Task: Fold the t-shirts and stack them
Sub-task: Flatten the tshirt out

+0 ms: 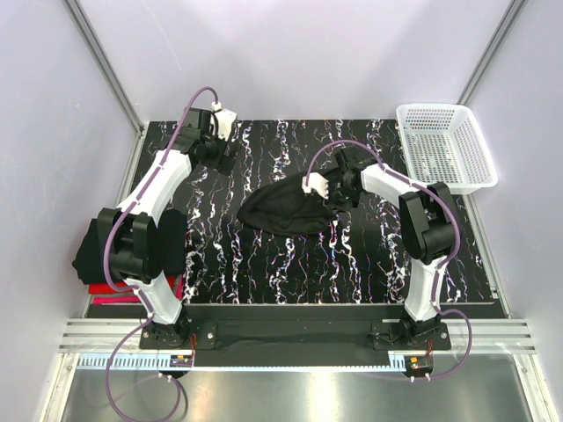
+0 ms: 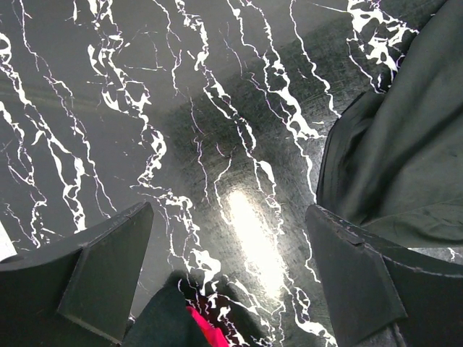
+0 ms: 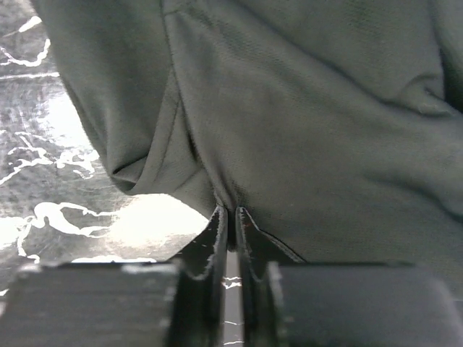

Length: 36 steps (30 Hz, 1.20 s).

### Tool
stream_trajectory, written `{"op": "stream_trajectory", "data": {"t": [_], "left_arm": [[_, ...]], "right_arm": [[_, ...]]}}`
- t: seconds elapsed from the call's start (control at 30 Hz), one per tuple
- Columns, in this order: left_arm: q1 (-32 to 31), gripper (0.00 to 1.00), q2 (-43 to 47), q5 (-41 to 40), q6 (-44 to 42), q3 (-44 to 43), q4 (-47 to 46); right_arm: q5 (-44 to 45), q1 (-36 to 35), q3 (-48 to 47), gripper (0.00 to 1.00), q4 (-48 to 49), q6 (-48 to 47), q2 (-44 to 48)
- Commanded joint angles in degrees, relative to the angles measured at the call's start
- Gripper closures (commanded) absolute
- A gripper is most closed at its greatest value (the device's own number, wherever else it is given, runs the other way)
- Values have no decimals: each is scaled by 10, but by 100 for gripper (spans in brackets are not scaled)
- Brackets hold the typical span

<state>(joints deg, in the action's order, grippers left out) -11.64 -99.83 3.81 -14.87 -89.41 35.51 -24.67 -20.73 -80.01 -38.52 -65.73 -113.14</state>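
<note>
Marbled table (image 1: 264,272): one black t-shirt (image 1: 286,211) lies mid-table, bunched into a pointed heap with deep creases, not yet flat. At the table's left edge sits the pile of shirts (image 1: 92,255) (black on top, red and pink beneath), likely the stack you are building. Your right gripper (image 3: 233,215) is pinched narrow on a fold of the black cloth, probably to pull it out flat. Your left gripper (image 2: 231,238) hangs spread wide over bare table, holding nothing.

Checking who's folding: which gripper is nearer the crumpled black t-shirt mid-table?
Right. The right gripper is shut on the black t-shirt; the left gripper hangs open above the table, clear of it.
</note>
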Motion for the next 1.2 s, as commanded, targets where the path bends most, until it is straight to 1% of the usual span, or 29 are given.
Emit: {"op": "stream_trajectory", "data": {"t": [0.0, 0.1, 0.27, 0.4, 0.57, 0.77, 0.87, 0.9, 1.07, 1.17], "left_arm": [[-1, 6, 18, -11, -14, 2, -10], [-2, 7, 15, 7, -38, 19, -5], [-6, 10, 0, 49, -99, 50, 47], [-7, 12, -13, 66, -114, 62, 75], [-13, 14, -36, 73, -124, 60, 90], [-29, 17, -58, 79, -130, 57, 92], [-38, 22, -82, 79, -127, 45, 104], [-39, 25, -87, 79, -125, 42, 108], [-45, 30, -120, 102, -125, 21, 122], [-55, 30, -140, 116, -125, 6, 136]], "right_arm": [[12, -5, -13, 92, 33, 17, 10], [14, -5, -17, 100, 42, 25, 35], [17, -1, -56, 100, 54, 41, 109], [25, 4, -102, 100, 64, 75, 138], [52, 10, -159, 100, 70, 94, 128], [80, 16, -168, 100, 77, 95, 97], [87, 21, -177, 100, 78, 105, 88], [92, 22, -178, 100, 78, 105, 87], [103, 31, -178, 100, 78, 104, 86], [109, 36, -176, 100, 79, 106, 86]]}}
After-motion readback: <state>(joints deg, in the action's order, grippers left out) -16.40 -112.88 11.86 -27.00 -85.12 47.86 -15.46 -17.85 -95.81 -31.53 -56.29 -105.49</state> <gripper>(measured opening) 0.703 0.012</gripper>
